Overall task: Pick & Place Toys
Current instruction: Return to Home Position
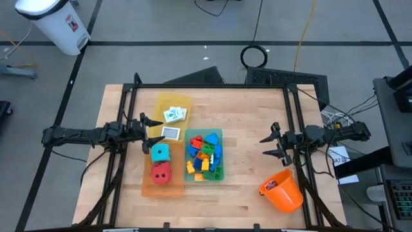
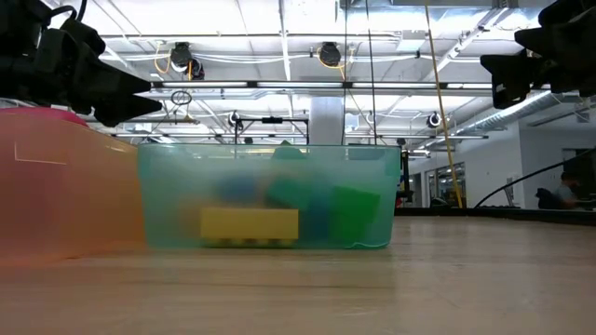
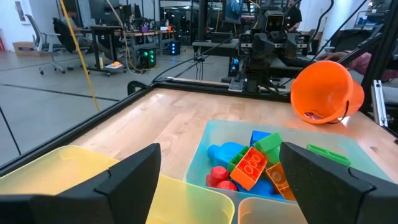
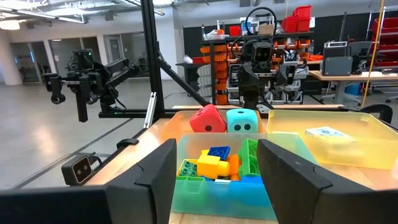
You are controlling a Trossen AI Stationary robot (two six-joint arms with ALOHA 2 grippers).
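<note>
On the table (image 1: 244, 193), between the left gripper (image 1: 152, 134) and right gripper (image 1: 262, 147), both open and empty, two dice (image 1: 160, 153) sit in an orange tray (image 1: 168, 190) near the left one; bricks (image 1: 205, 154) fill the teal tray (image 1: 219, 133) midway; cards (image 1: 174, 115) lie just beside the left gripper.

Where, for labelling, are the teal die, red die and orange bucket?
teal die (image 1: 160, 153), high view, top face.
red die (image 1: 161, 173), high view, top face.
orange bucket (image 1: 288, 195), high view, outer wall.
</note>
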